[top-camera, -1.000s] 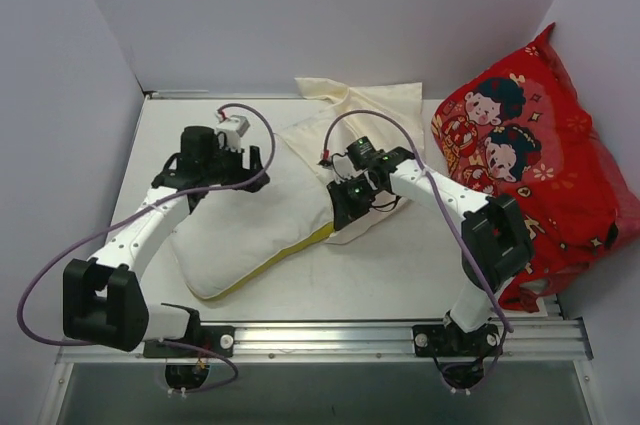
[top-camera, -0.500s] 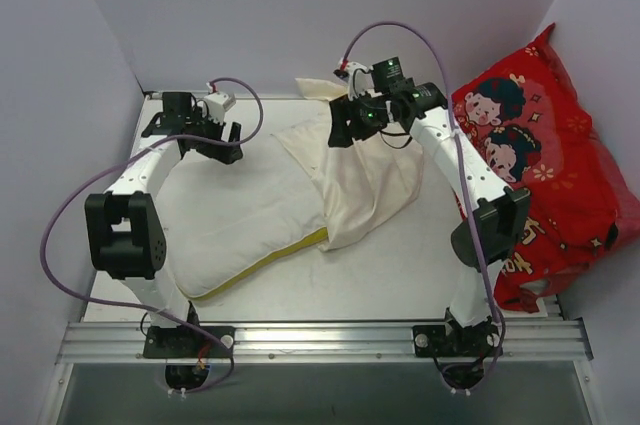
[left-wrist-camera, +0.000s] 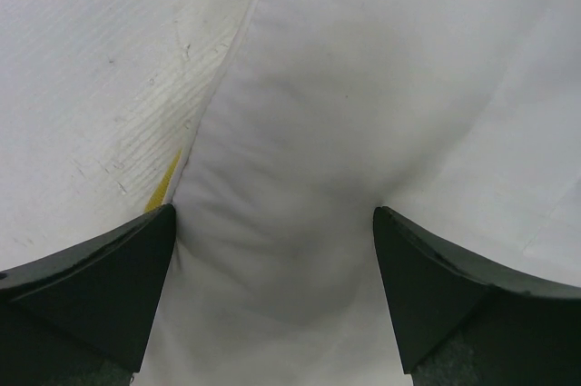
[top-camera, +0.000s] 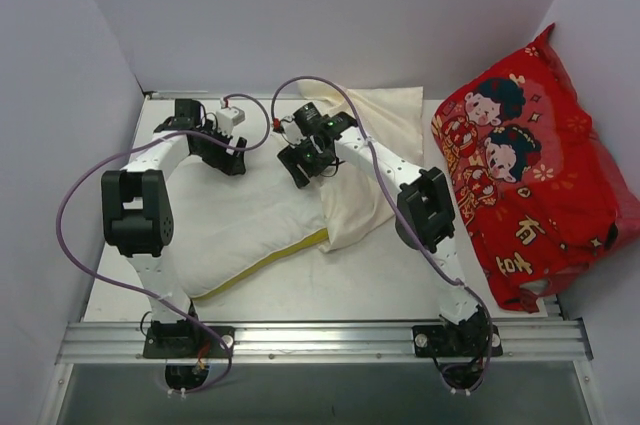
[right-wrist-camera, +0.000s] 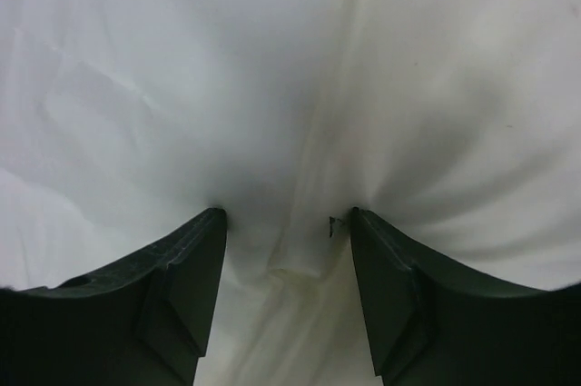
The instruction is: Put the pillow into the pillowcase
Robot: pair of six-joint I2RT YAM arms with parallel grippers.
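Apparently each arm is setting up a fresh grip. The left gripper is spread wide and pressed onto the pillow, which lies front-left, near its yellow seam; it should bite the corner, seam included. The right gripper, jaws parted and gripping nothing, straddles a fold where the pillowcase overlaps the pillow's right end; it should pinch one layer only. Which layer that is, and where the case's mouth lies, cannot be made out.

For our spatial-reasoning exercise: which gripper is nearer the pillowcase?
Right. The right gripper sits at the pillowcase edge; the left gripper is over the pillow, farther left.
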